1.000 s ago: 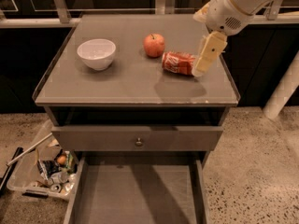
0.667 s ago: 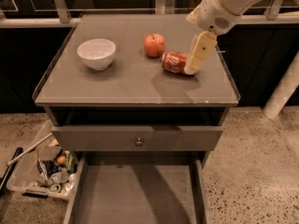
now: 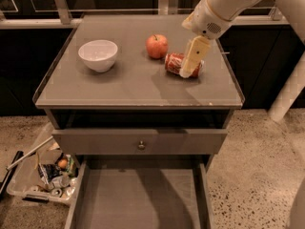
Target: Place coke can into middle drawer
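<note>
The coke can [image 3: 173, 63] lies on its side on the cabinet top [image 3: 128, 87], just right of a red-orange apple [image 3: 157, 46]. My gripper [image 3: 187, 72] hangs from the white arm at the upper right and points down over the right half of the can, its tip at the can's front side. I cannot tell whether it touches the can. The middle drawer [image 3: 138, 199] is pulled out below the cabinet; its flat floor is bare.
A white bowl [image 3: 98, 55] stands on the left of the cabinet top. A closed drawer front with a small round knob [image 3: 141, 145] sits above the open drawer. A clear bin of rubbish [image 3: 45, 175] lies on the floor at the left. A white post [image 3: 288, 92] stands at the right.
My gripper has moved left and down, from above the can's right end to over the can itself. The can, apple and bowl have not moved.
</note>
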Action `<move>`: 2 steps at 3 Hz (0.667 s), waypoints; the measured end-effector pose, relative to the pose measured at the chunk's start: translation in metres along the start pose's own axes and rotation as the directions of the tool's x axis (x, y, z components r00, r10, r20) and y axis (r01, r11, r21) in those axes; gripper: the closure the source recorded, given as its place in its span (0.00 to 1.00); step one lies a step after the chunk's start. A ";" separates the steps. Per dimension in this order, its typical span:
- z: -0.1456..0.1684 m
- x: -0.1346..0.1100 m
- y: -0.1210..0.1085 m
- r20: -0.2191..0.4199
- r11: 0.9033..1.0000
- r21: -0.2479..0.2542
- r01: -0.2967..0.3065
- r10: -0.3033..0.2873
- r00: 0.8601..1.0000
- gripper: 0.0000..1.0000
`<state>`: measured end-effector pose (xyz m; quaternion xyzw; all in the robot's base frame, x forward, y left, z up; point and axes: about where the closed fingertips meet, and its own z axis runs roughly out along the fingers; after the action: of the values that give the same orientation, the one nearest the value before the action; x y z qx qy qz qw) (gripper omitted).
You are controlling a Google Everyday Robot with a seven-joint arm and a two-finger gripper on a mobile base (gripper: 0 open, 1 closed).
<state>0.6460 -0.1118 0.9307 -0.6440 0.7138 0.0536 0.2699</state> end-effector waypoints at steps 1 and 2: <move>0.018 0.006 -0.002 -0.026 1.000 0.008 -0.001 0.001 1.000 0.00; 0.035 0.019 -0.009 -0.053 1.000 0.025 -0.011 0.013 0.998 0.00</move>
<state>0.6656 -0.1152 0.8948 -0.6376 0.7252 0.0293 0.2582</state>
